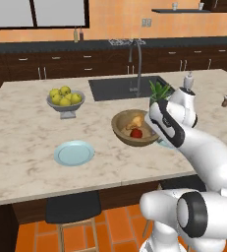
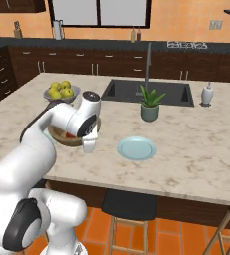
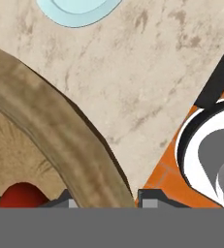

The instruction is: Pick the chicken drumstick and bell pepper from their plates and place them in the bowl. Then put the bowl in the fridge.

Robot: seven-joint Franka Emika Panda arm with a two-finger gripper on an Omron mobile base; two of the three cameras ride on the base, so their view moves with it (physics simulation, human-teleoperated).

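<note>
Two items, the chicken drumstick [image 1: 135,121] and the bell pepper [image 1: 136,133], lie together inside the wooden bowl [image 1: 119,129], which I see just right of centre in the left base view, near the front edge of the marble desk [image 1: 21,142]. My pincer [image 3: 104,199] sits at the bottom centre of the hand view, its tips drawn narrow on either side of the bowl's thick rim, so I judge it is clamped on that rim with the bowl already lifted off the counter. What worries me from here is a one-sided hold: a wide bowl gripped at a single point on its edge may tip as it moves, and the loose pepper and drumstick could roll to the low side or spill out. The rim looks smooth and rounded, so it could also slip between the tips if I swing the arm sharply. One pale-blue plate [image 1: 74,152] rests bare at lower left of the left base view, well apart from the bowl; the second plate [image 2: 137,148] sits bare at the centre of the right base view, to the right of the bowl. A grey footed bowl [image 1: 65,105] at upper left of the left base view holds a heap of yellow-green fruit [image 1: 64,95], and a small potted plant [image 2: 150,103] stands just in front of the sink [image 2: 161,89], close enough that a wide swing of the arm might clip it.
</note>
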